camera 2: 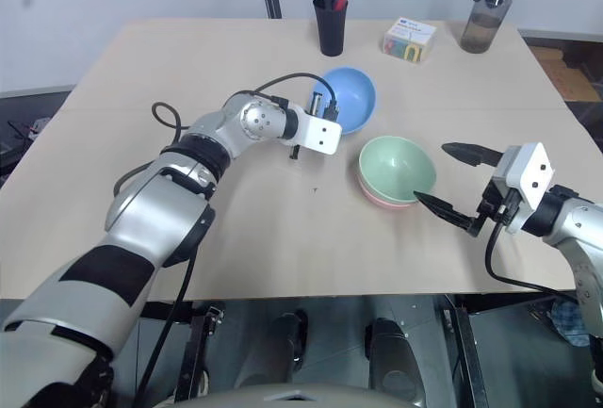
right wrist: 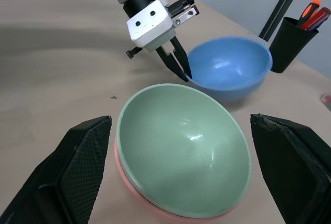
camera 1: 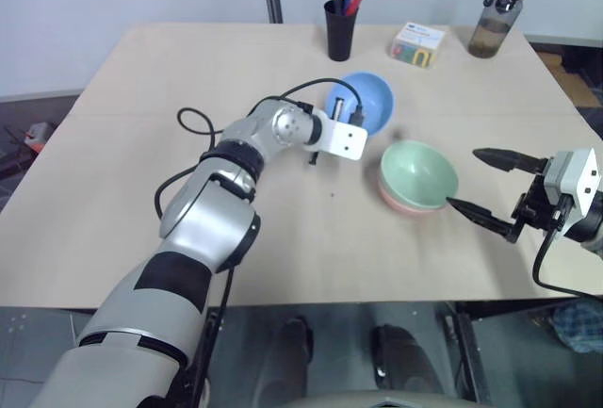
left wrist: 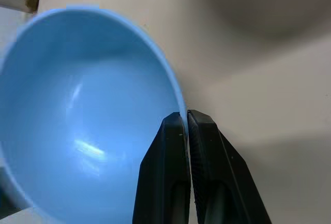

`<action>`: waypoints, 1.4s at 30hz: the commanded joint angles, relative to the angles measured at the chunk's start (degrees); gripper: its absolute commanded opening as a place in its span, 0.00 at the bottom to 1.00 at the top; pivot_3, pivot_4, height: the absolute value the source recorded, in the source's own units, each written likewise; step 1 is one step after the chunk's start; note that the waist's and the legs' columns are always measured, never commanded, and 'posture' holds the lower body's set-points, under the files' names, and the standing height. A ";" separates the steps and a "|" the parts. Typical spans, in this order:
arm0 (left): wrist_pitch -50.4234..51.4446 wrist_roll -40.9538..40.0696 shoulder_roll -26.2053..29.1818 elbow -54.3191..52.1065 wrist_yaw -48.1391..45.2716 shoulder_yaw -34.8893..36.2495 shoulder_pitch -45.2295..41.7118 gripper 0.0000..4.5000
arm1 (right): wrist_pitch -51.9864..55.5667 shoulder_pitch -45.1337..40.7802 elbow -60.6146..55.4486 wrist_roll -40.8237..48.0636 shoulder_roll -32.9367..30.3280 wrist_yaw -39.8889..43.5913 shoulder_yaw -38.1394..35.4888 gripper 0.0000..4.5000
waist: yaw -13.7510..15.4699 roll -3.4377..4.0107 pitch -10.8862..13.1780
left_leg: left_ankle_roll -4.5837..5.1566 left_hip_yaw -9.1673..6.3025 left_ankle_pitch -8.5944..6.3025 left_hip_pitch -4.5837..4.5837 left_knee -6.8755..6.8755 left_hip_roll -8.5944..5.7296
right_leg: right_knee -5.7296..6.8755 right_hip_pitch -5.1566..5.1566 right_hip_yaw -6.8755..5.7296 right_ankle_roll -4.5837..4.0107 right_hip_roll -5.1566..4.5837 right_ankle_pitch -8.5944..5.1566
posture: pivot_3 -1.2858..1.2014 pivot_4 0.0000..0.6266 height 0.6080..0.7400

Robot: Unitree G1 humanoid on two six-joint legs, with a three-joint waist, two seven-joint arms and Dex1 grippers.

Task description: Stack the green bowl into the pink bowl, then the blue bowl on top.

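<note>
The blue bowl (camera 1: 374,97) is behind the other two bowls near the table's middle, tipped so its inside faces me. My left gripper (left wrist: 185,114) is shut on the blue bowl's near rim, one finger inside and one outside. The green bowl (camera 1: 420,171) sits nested in the pink bowl (camera 1: 398,204), of which only a rim band shows beneath. My right gripper (camera 1: 464,179) hovers open just right of that stack, and its fingers (right wrist: 77,167) stand wide on either side of the green bowl (right wrist: 181,151) in the right wrist view.
At the table's far edge stand a black pen cup (camera 1: 339,31), a small colourful box (camera 1: 417,45) and a dark water bottle (camera 1: 497,14). A black cable (camera 1: 203,125) loops beside my left forearm. Bare tabletop (camera 1: 122,182) lies to the left.
</note>
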 commanded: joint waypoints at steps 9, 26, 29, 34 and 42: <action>-6.25 -29.76 3.65 -16.46 -40.58 13.92 2.04 0.03 | -0.87 5.62 -3.17 2.60 -1.97 2.31 -8.18 1.00 | 0.21 0.02 0.01 | 0.00 -0.01 0.00 -0.03 -0.02 0.00 | 0.00 0.00 -0.01 -0.13 -0.01 0.07 | 0.52 0.24 1.00; 6.54 -39.09 -0.64 -33.85 -48.80 13.71 5.89 0.31 | -1.02 15.21 -7.62 2.82 -1.13 1.24 -16.96 1.00 | -0.09 0.06 -0.01 | 0.01 0.01 0.01 0.10 0.15 0.04 | 0.10 0.09 0.05 -0.08 0.01 -0.04 | 0.52 0.24 1.00; 9.39 -39.99 0.27 -35.49 -47.88 14.74 6.59 0.50 | -0.92 15.09 -7.64 2.94 -1.28 1.42 -16.42 1.00 | -0.12 0.05 -0.01 | 0.01 0.01 0.01 0.09 0.15 0.03 | 0.08 0.09 0.04 -0.02 0.01 0.00 | 0.52 0.24 1.00; 20.33 -44.34 4.95 -45.92 -41.89 20.21 14.09 0.50 | -1.24 14.70 -6.53 2.46 -1.83 2.18 -14.95 1.00 | -0.35 0.08 -0.02 | 0.01 0.01 0.01 0.13 0.12 0.06 | 0.10 0.09 0.05 -0.02 0.02 -0.01 | 0.52 0.24 1.00; 55.18 -54.03 22.77 -82.34 -31.47 32.75 43.69 0.50 | -0.57 13.10 -2.45 2.45 -4.82 5.29 -14.84 1.00 | -1.22 0.22 -0.05 | 0.00 -0.07 0.01 0.14 0.09 0.14 | 0.14 0.08 -0.04 -0.08 0.06 0.03 | 0.52 0.24 1.00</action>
